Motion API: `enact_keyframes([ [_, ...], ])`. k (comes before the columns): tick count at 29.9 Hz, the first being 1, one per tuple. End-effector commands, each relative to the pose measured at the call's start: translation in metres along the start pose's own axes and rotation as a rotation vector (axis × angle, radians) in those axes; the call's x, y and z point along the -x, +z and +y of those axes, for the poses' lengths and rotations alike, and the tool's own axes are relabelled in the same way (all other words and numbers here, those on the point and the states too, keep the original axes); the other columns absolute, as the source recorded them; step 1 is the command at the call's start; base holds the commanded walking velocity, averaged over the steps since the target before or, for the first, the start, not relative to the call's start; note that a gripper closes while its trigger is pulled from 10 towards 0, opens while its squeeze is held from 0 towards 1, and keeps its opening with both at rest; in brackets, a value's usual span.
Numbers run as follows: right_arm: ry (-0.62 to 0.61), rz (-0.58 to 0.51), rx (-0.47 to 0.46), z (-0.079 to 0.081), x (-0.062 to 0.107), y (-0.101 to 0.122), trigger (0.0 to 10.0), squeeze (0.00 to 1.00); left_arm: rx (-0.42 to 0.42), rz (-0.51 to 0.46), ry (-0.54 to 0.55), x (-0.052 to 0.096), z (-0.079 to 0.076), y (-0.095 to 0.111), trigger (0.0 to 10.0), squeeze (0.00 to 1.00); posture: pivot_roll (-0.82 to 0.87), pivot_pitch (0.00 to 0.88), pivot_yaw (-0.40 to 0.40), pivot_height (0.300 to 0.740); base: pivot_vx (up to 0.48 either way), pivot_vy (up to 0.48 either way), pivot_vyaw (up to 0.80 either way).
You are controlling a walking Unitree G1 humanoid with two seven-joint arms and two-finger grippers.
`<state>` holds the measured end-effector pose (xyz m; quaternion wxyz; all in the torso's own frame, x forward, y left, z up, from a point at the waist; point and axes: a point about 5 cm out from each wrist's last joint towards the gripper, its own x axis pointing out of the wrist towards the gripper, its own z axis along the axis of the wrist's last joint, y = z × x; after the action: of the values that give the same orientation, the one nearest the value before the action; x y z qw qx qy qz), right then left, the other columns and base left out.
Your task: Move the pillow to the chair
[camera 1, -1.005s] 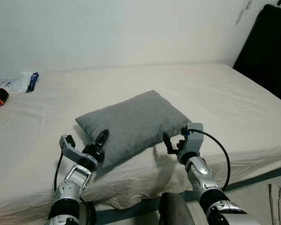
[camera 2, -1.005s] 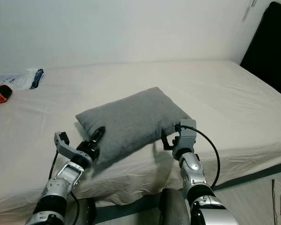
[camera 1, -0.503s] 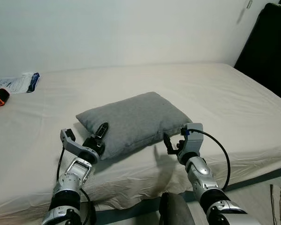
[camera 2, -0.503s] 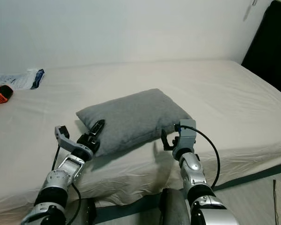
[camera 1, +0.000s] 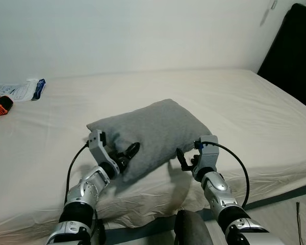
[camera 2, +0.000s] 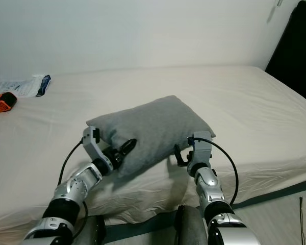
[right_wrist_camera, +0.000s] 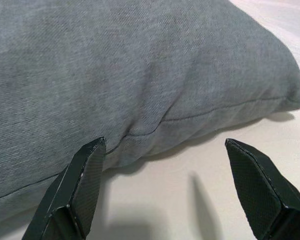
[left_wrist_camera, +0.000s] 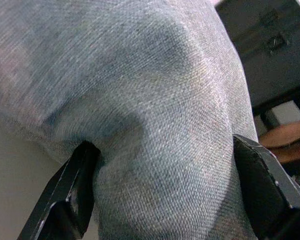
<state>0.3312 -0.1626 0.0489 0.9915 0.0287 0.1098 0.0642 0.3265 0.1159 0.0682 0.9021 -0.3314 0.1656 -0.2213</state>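
Pillow: a grey pillow (camera 1: 153,132) lies on the bed (camera 1: 234,102), near the front edge, roughly midway across it, its long side running diagonally.
Left end effector: the left end effector (camera 1: 128,153) is at the pillow's near left corner; from the head views one black finger lies over the fabric there.
Left wrist view: the pillow (left_wrist_camera: 155,110) bulges between two black fingers (left_wrist_camera: 70,195), one on each side, both pressed into the cloth, but the corner is not yet clamped between them. That cannot be judged from the head views.
Right end effector: the right end effector (camera 2: 183,153) sits at the pillow's near right edge, low over the sheet.
Right wrist view: its two fingers (right_wrist_camera: 80,185) stand wide apart, one tip just at the pillow's (right_wrist_camera: 140,75) seam, the other over bare sheet; nothing is between them. The seam line and the shadow under the pillow edge are clear here, not from the head.
Bed surroundings: an orange and black object (camera 1: 0,106) and a white and blue packet (camera 1: 21,91) lie at the far left of the bed, well apart from the pillow.
Wall: a plain white wall (camera 1: 143,35) runs behind the bed.
Right side: a tall black object (camera 1: 296,56) stands beside the bed's far right corner; what it is cannot be told.
Obstruction: a black cable (camera 1: 234,158) loops beside the right wrist.
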Motion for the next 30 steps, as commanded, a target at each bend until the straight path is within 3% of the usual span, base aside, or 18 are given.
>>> enact_keyframes([
  [1,0.000,0.011,0.000,0.001,-0.002,0.002,10.0,0.00,-0.043,0.038,-0.055,-0.011,-0.018,-0.005,10.0,0.00,0.02,0.000,-0.089,0.538,0.000,0.000,0.00],
  [4,0.000,0.014,0.003,0.001,-0.003,0.002,10.0,0.00,-0.091,0.069,-0.022,-0.015,-0.021,-0.007,10.0,0.00,0.02,0.000,-0.091,0.538,0.000,0.000,0.00],
  [5,0.000,0.016,0.004,0.002,-0.003,0.002,10.0,0.00,-0.083,0.080,0.032,-0.017,-0.018,-0.008,5.7,0.00,0.02,0.000,-0.091,0.538,0.000,0.000,0.00],
  [6,-0.001,0.017,0.005,0.002,-0.003,0.002,10.0,0.00,-0.073,0.085,0.070,-0.018,-0.015,-0.008,5.7,0.00,0.02,0.000,-0.091,0.538,0.000,0.000,0.00],
  [7,-0.001,0.018,0.006,0.002,-0.003,0.002,10.0,0.00,-0.059,0.075,0.100,-0.017,-0.012,-0.007,0.0,0.00,0.02,0.000,-0.092,0.538,0.000,0.000,0.00],
  [13,0.002,0.019,0.009,0.002,-0.003,0.002,10.0,0.00,-0.026,0.072,0.148,-0.013,-0.005,-0.008,0.0,0.00,0.02,0.000,-0.092,0.538,0.000,0.000,0.00],
  [16,0.003,0.017,0.010,0.004,-0.004,0.003,10.0,0.00,0.001,0.083,0.216,-0.004,0.008,-0.013,0.0,0.00,0.03,0.000,-0.100,0.538,0.000,0.000,0.00],
  [20,0.004,0.017,0.012,0.004,-0.004,0.004,10.0,0.00,0.011,0.078,0.213,-0.001,0.009,-0.012,0.0,0.00,0.03,0.000,-0.100,0.538,0.000,0.000,0.00],
  [26,-0.019,-0.043,-0.014,0.000,-0.007,0.014,10.0,0.00,-0.156,0.196,-0.027,0.018,0.005,-0.010,0.0,0.00,0.03,0.000,-0.104,0.538,0.000,0.000,0.00],
  [30,-0.062,-0.125,-0.084,-0.007,-0.007,0.026,10.0,0.00,-0.187,0.243,-0.137,0.050,0.023,0.008,0.0,0.00,0.04,0.000,-0.112,0.538,0.000,0.000,0.00],
])
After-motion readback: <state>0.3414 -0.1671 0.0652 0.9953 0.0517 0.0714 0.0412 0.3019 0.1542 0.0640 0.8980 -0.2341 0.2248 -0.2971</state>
